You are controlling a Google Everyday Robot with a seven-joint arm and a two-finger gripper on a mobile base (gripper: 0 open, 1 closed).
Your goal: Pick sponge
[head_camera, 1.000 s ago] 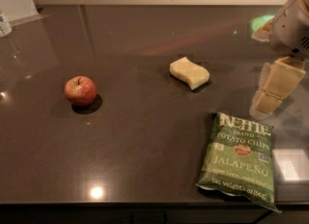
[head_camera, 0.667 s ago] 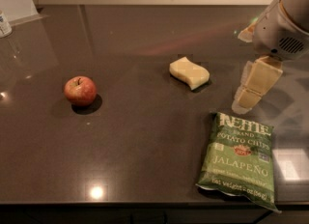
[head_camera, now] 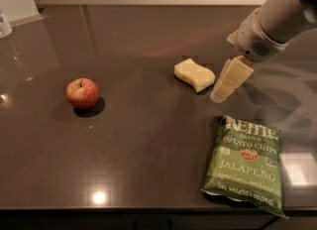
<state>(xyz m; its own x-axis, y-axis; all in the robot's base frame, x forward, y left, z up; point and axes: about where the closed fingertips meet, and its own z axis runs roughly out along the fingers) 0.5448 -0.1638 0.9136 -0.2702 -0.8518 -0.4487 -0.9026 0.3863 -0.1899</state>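
The sponge [head_camera: 194, 74] is a pale yellow block with wavy sides. It lies flat on the dark countertop [head_camera: 148, 140], a little right of centre. My gripper [head_camera: 219, 94] hangs from the white arm coming in from the upper right. It is tilted down and to the left, with its tip well above the counter just right of the sponge's right end. It holds nothing that I can see.
A red apple [head_camera: 82, 92] sits at the left. A green bag of jalapeño potato chips [head_camera: 245, 164] lies at the front right, just below the gripper. Part of a bottle [head_camera: 4, 23] shows at the far left edge.
The arm has swung left and down, bringing the gripper from the right edge to just beside the sponge. The sponge, apple and chip bag have not moved.
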